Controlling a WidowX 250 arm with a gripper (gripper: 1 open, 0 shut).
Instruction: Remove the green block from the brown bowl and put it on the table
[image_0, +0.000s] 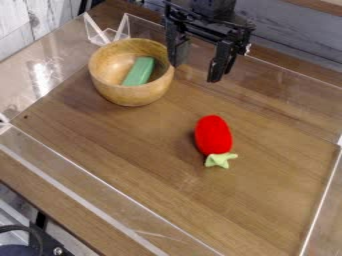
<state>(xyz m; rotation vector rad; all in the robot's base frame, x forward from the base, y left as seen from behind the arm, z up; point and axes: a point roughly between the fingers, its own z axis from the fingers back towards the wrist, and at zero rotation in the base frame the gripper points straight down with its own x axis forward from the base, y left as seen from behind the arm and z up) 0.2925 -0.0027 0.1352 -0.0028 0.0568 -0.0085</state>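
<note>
Resting inside brown bowl (131, 72), left of fingers: one green block (139, 71), leaning on wall. Gripper (195, 56) spread, empty, just right of rim. Risk: finger striking thick rim, tipping bowl; block slipping. One red strawberry toy (214, 136) below fingers on table (120, 160).

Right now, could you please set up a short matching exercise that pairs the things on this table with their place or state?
Column one:
1. green block
2. brown bowl
3. red toy
4. gripper

Column two:
A. lying on the bare table right of centre
B. open, hanging beside the bowl
C. resting inside the bowl
D. standing on the table at the far left

Pairs: 1-C, 2-D, 3-A, 4-B
</note>
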